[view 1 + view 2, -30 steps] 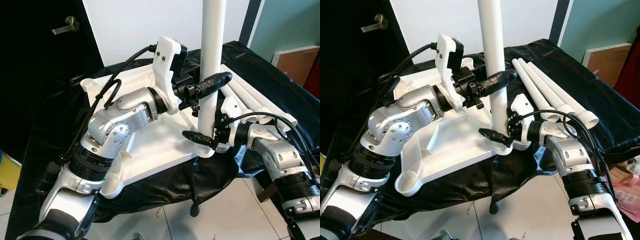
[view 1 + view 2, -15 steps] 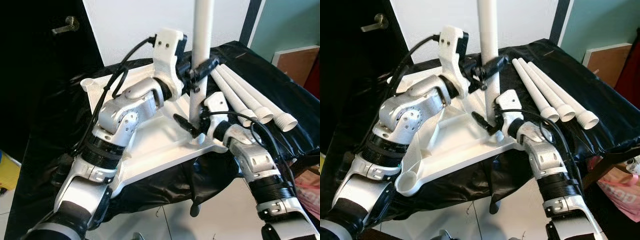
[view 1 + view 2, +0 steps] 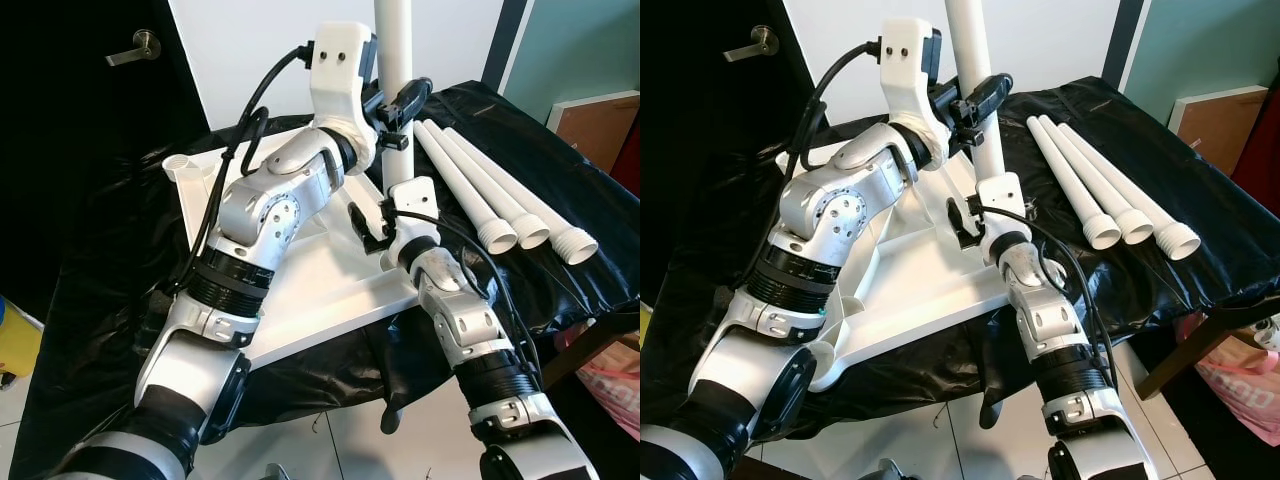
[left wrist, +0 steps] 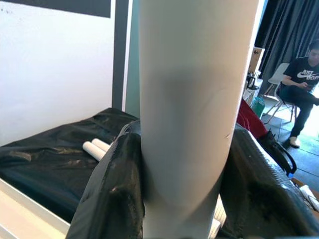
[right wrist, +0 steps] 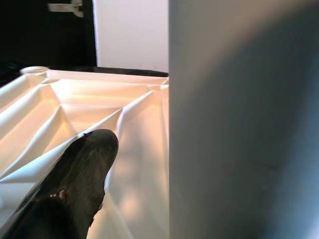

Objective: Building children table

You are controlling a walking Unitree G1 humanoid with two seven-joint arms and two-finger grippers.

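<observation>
A white table leg point(image 3: 394, 40) is standing upright at the near right corner of the upturned white table top point(image 3: 330, 290), which is lying ribbed side up on a tabletop point(image 3: 560, 200) draped in black sheeting. The left pincer point(image 3: 398, 105) is gripping the leg partway up, its black fingers point(image 4: 112, 194) pressing against both sides of the tube (the left wrist view is showing this closely). The right pincer point(image 3: 372, 228) is sitting low beside the leg's base, one black finger point(image 5: 70, 194) lying over the ribbed underside just beside the tube; I cannot tell whether this pincer is clamping the leg. Three more white legs point(image 3: 500, 205) are lying side by side on the black sheeting, to the right of the upright one. A person point(image 4: 301, 82) is sitting in the background.
</observation>
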